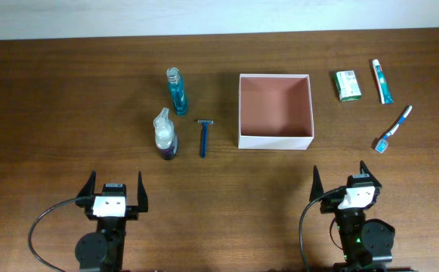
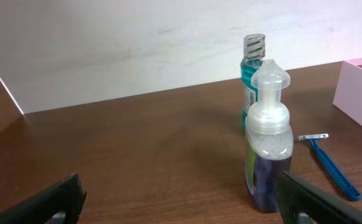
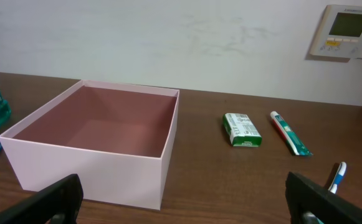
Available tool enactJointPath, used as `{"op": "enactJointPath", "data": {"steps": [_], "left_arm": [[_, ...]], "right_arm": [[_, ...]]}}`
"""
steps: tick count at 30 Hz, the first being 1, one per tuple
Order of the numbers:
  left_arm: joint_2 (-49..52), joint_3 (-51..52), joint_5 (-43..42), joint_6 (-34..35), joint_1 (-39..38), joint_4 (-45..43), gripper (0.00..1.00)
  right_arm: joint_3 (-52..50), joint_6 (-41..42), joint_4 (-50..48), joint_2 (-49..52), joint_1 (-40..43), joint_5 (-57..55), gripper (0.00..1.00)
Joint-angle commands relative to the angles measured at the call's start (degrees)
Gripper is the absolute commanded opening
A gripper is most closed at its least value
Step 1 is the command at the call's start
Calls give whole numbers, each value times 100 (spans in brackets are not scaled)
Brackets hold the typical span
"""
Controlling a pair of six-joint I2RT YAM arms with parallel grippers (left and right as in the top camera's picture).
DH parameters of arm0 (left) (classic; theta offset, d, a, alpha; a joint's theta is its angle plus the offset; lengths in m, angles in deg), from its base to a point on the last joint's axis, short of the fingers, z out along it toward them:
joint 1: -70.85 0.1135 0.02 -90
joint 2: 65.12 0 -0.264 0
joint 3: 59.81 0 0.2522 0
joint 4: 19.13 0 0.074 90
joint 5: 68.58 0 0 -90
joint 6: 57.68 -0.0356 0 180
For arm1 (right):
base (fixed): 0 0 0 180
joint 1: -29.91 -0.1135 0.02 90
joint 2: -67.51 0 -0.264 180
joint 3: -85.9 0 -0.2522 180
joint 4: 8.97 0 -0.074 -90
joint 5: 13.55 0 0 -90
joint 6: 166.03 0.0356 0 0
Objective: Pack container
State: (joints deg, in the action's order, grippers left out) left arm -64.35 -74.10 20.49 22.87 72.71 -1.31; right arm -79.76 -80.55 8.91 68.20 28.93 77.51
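The container [image 1: 275,140], a square open box with white walls and a pinkish inside, stands empty at the table's middle. Left of it are a teal mouthwash bottle [image 1: 177,92], a clear foam pump bottle [image 1: 165,134] and a blue razor [image 1: 203,137]. To its right lie a green-and-white carton [image 1: 347,85], a toothpaste tube [image 1: 381,81] and a toothbrush [image 1: 394,130]. My left gripper [image 1: 115,181] is open near the front edge, short of the pump bottle [image 2: 268,143]. My right gripper [image 1: 341,180] is open too, in front of the container's [image 3: 87,171] right corner, holding nothing.
A white wall runs along the table's far edge, with a control panel [image 3: 347,31] on it at the right. Black cables loop beside each arm base at the front. The razor [image 2: 330,168] lies between the pump bottle and the container's wall [image 2: 361,93].
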Motion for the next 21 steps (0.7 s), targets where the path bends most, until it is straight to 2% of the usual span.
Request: {"op": "enactJointPath", "data": {"steps": [1, 21], "left_arm": [[-44, 7, -125, -52, 33, 50, 100], [-44, 4, -79, -55, 33, -46, 99]], "right_arm": [[-26, 4, 35, -37, -52, -26, 99], [-26, 4, 35, -37, -52, -26, 99]]}}
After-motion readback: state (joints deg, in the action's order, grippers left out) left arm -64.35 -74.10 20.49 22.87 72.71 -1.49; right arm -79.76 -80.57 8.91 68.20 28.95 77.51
